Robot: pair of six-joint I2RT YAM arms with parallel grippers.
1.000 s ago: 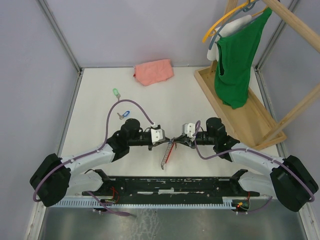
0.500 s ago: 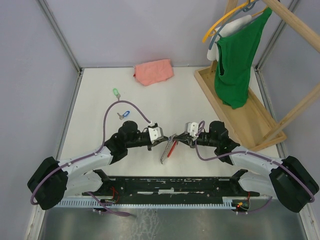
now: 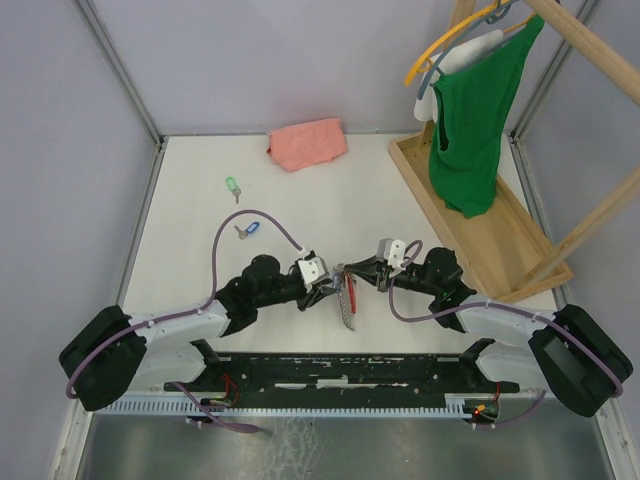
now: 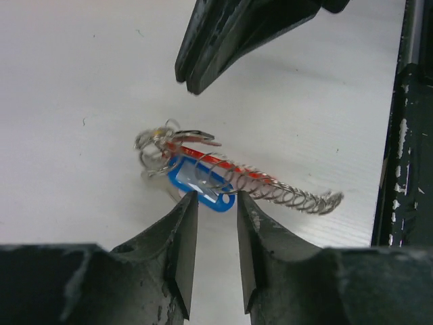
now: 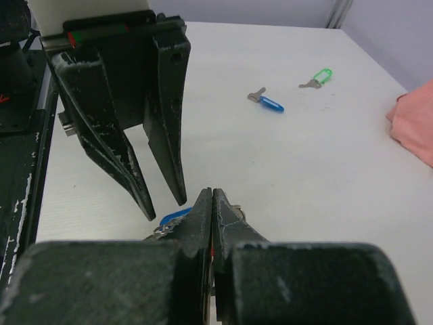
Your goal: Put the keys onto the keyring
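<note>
Left tool (image 4: pixel 216 198) has spread slightly, leaving the keyring (image 4: pixel 162 143) in the air; right tool (image 5: pixel 212 195) stays pressed together, empty.

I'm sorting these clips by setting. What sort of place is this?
Most likely a lab robot test cell: plain pale wall panels box in a white table, two black-and-white robot arms are bolted at its near edge, and props like a pink cloth lie on it.

Bright, even light is washing the white table (image 3: pixel 350 200); shadows are falling soft, and near fingers (image 4: pixel 179 254) are blurring in wrist views.
</note>
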